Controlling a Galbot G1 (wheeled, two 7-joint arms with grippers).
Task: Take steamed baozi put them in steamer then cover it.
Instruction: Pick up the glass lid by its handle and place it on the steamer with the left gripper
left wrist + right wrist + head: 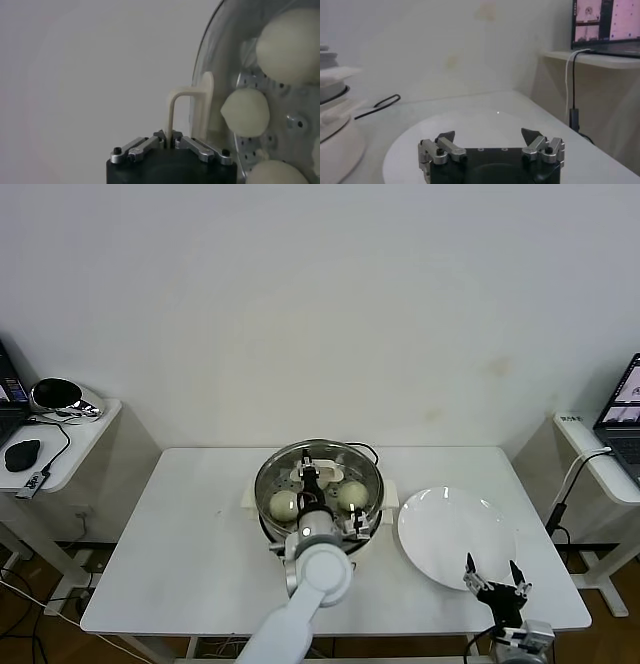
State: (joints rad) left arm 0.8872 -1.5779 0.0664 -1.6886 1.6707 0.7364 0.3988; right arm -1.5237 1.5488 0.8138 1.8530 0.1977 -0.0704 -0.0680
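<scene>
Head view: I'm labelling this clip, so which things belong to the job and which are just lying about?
Job: steamer, baozi inside it, glass cover held by its handle in the shut left gripper.
Lying about: white plate, open right gripper at its near edge, laptop, mouse.

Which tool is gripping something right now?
The left tool, shut on the cover by its cream handle over the steamer. The right tool is open, near the plate.

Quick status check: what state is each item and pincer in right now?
Steamer: holds the baozi, cover on.
Baozi: inside, on the tray.
Cover: on the steamer, handle gripped.
Plate: empty.
Left pincer: shut on the cover handle.
Right pincer: open, at the plate's near edge.
</scene>
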